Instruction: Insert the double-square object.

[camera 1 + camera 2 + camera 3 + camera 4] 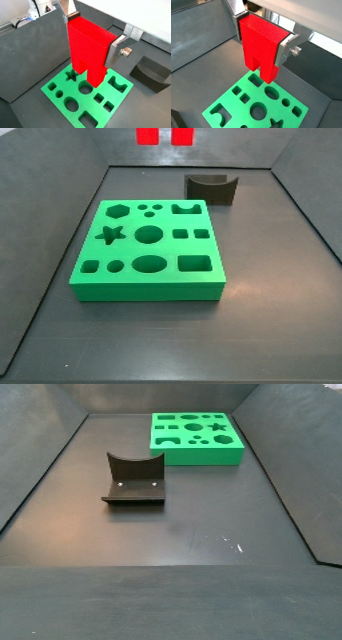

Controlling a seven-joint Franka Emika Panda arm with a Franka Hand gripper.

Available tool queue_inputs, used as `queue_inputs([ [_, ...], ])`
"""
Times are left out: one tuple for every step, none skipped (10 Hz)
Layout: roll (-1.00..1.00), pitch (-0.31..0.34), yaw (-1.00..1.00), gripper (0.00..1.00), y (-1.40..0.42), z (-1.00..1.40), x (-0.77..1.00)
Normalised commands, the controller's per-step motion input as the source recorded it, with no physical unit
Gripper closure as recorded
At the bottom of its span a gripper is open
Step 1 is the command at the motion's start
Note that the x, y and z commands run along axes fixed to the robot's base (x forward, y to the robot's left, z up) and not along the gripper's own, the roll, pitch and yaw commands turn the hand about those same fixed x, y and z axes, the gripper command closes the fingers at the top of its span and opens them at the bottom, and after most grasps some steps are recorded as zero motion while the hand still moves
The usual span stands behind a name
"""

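Even, soft overhead light; all four views sharp and shadows faint.

In both wrist views the double-square object (89,47) is saturated, almost glowing red, held high by the pincer (93,40), whose silver fingers (286,50) catch pale highlights. Backgrounds behind it in the wrist views are mostly dark grey and green. In a side view the green board (147,238) casts only a thin shadow on the dark bench (160,343); small specks of glare dot the bench (230,542).
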Motion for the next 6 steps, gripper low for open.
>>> queue_inputs([
  [0.05,-0.153,0.03,1.00,0.00,-0.89,0.15],
  [0.19,-0.077,0.22,1.00,0.27,-0.80,0.25],
  [0.29,-0.036,0.20,1.00,0.39,-0.65,0.19],
  [0.32,-0.017,0.20,1.00,0.41,-0.63,0.13],
  [0.33,-0.007,0.28,1.00,0.39,-0.62,0.03],
  [0.30,-0.021,0.27,1.00,0.18,-0.71,0.00],
])
